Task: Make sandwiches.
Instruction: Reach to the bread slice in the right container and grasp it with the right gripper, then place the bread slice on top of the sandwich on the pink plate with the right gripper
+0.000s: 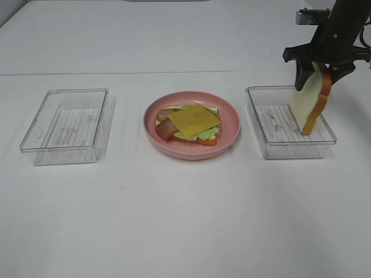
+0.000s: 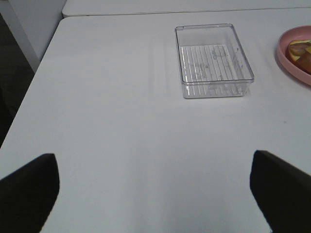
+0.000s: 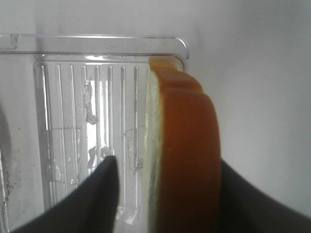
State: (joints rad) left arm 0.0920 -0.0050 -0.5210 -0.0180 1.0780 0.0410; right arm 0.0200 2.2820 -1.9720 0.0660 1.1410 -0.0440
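A partly built sandwich (image 1: 194,120) lies on the round pink plate (image 1: 231,124): bread at the bottom, green lettuce, brown-red bacon, and a yellow cheese square on top. My right gripper (image 1: 317,77) is closing on a white bread slice (image 1: 309,103) with an orange-brown crust. The slice stands upright, with its lower edge in the right clear tray (image 1: 272,124). In the right wrist view the slice (image 3: 184,155) sits between the gripper's (image 3: 167,162) dark fingers (image 3: 97,199). My left gripper (image 2: 155,194) is open and empty over bare table. It is out of the exterior view.
An empty clear tray (image 1: 66,124) stands left of the plate; it also shows in the left wrist view (image 2: 214,60), with the plate's edge (image 2: 291,58) beside it. The right tray (image 3: 87,97) holds nothing else. The white table's left edge (image 2: 43,73) is near.
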